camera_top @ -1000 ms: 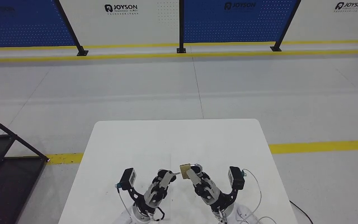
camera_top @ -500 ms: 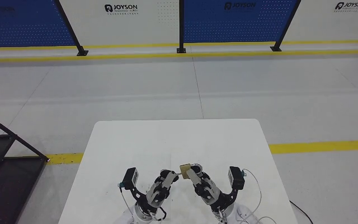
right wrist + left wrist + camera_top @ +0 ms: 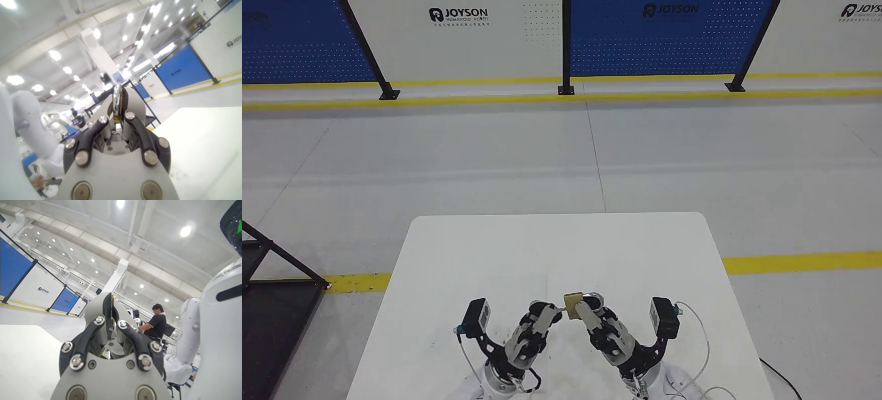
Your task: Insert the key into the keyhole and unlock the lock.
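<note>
A brass padlock (image 3: 573, 300) with a chrome shackle (image 3: 117, 98) is held above the near edge of the white table (image 3: 542, 250). My right gripper (image 3: 587, 307) is shut on it; the shackle and brass body stand edge-on between its fingers (image 3: 135, 106). My left gripper (image 3: 551, 314) sits just to the left of the lock, its tip right beside the lock body. It is shut on a thin brass key (image 3: 112, 307), seen edge-on between the black pads (image 3: 107, 306). The keyhole is hidden, and I cannot tell whether the key tip is inside it.
The table surface (image 3: 562, 250) stretches bare away from both arms. A black rack (image 3: 267, 290) stands off the table's left side. Blue and white barrier panels (image 3: 662, 35) line the far side of the floor.
My left arm has shifted slightly to the right, toward the padlock. The right arm and the lock have stayed still.
</note>
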